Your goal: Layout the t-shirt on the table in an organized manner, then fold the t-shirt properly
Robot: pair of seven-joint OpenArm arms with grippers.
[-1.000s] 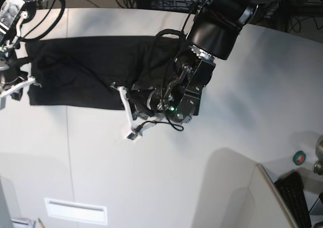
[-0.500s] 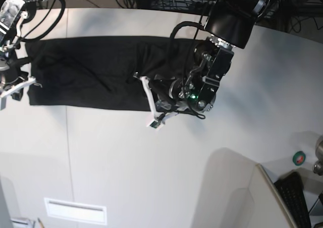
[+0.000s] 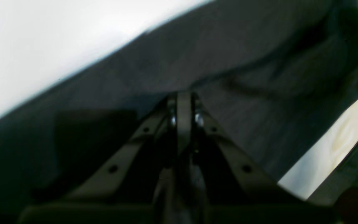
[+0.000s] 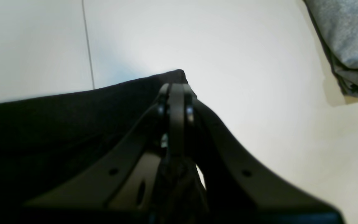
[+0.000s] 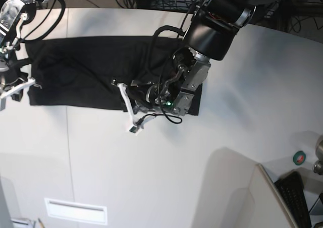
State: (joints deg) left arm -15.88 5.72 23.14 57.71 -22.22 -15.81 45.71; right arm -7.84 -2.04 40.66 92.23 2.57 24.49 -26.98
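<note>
The black t-shirt (image 5: 75,71) lies stretched in a long band across the far part of the white table (image 5: 151,177). My left gripper (image 5: 127,107) hangs low at the band's near edge, right of its middle. In the left wrist view that gripper (image 3: 183,99) is shut, with blurred dark t-shirt (image 3: 228,56) fabric creasing away from its tips. My right gripper (image 5: 17,84) hangs empty above the band's left end. In the right wrist view it (image 4: 176,87) is shut above a corner of the t-shirt (image 4: 57,118). No print shows.
A thin seam (image 5: 68,152) crosses the table. A folded grey cloth (image 4: 350,46) lies at the right wrist view's far right. A white slot plate (image 5: 75,210) sits near the front edge. A round green and red button (image 5: 299,158) and a keyboard (image 5: 298,197) are at the lower right.
My left arm swung right along the shirt, then came back left to about where it started. The right arm has not moved.
</note>
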